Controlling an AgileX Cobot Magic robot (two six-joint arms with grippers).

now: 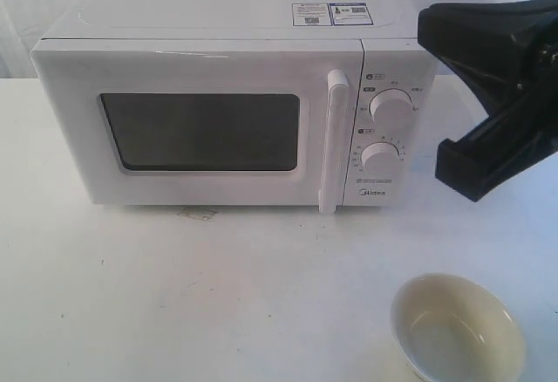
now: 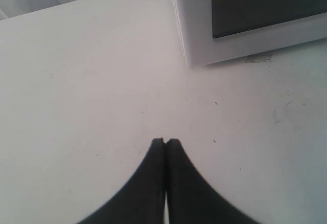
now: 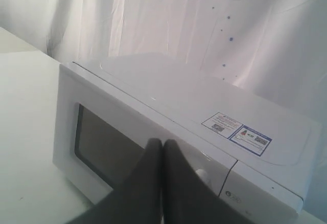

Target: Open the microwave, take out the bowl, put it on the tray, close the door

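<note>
Exterior view gives us the microwave at 12 o'clock on the white table. Its door is shut flush, the dark window faces us, and the upright bar handle stands just beside the two knobs. Stickers lie on its top, and a small scrap of tape sits on the table at 6 o'clock of the window. We find the bowl outside the oven, at about 5 o'clock from the microwave and well apart from it. It stands upright and empty on the table, its lower rim cut by the frame edge. In the right wrist view we see the right gripper with both black fingers pressed together, gripping nothing and raised in the air. From outside, its dark bulk sits at 3 o'clock of the microwave. The left gripper is likewise closed and empty over bare table, with the oven's lower front corner well ahead of its tips.
</note>
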